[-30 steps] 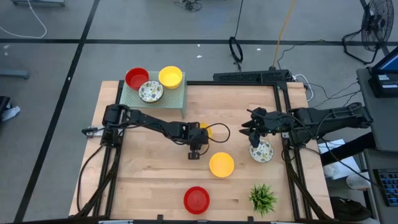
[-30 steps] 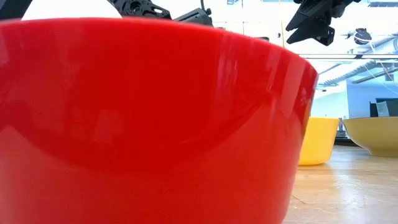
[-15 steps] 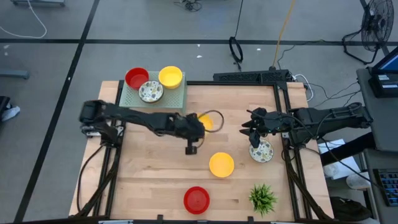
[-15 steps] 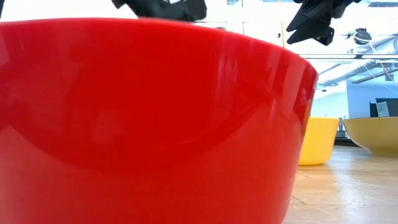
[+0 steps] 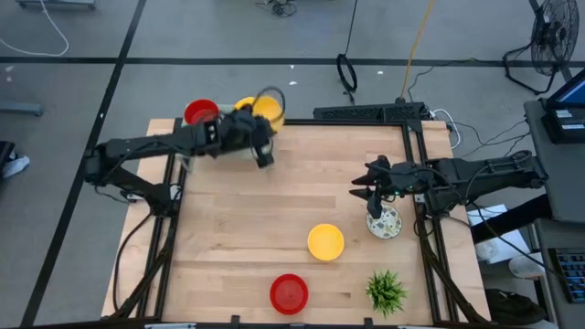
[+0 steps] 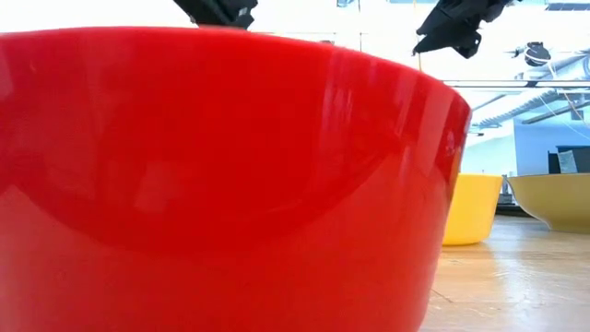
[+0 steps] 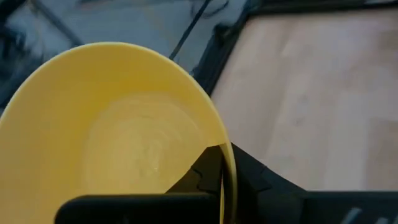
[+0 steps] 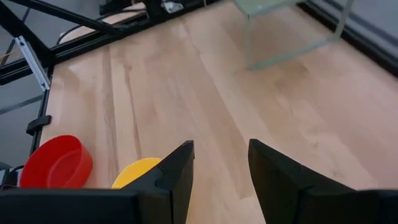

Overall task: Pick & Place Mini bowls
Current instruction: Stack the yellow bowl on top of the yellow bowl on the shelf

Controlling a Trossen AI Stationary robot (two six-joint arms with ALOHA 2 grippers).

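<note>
My left gripper [image 5: 259, 123] is shut on a plain yellow mini bowl [image 5: 268, 108], held in the air at the table's far left, beside a red bowl [image 5: 199, 111] there. That held yellow bowl [image 7: 112, 137] fills the left wrist view. On the table lie another yellow bowl [image 5: 325, 242], a red bowl [image 5: 289, 292] and a white patterned bowl [image 5: 385, 223]. My right gripper [image 5: 366, 190] hangs open above the patterned bowl's far side, touching nothing. The red bowl [image 6: 230, 184] fills the low view. My left gripper has the yellow bowl by its rim [image 7: 225, 163]. One finger [image 7: 206, 173] is inside the bowl and the other outside its wall. The bowl is lifted clear and tilted, with its hollow facing the wrist camera.
A pale green raised tray [image 8: 273, 6] stands at the table's far left corner. A small green plant [image 5: 386, 291] stands near the front right. Bare wood lies open in the table's middle. Black frame rails run along the left and right edges.
My left gripper has risen from the table's middle and swung toward the far left corner, carrying the yellow bowl up off the wood and tilting it. My right gripper has stayed in place and rolled a little.
</note>
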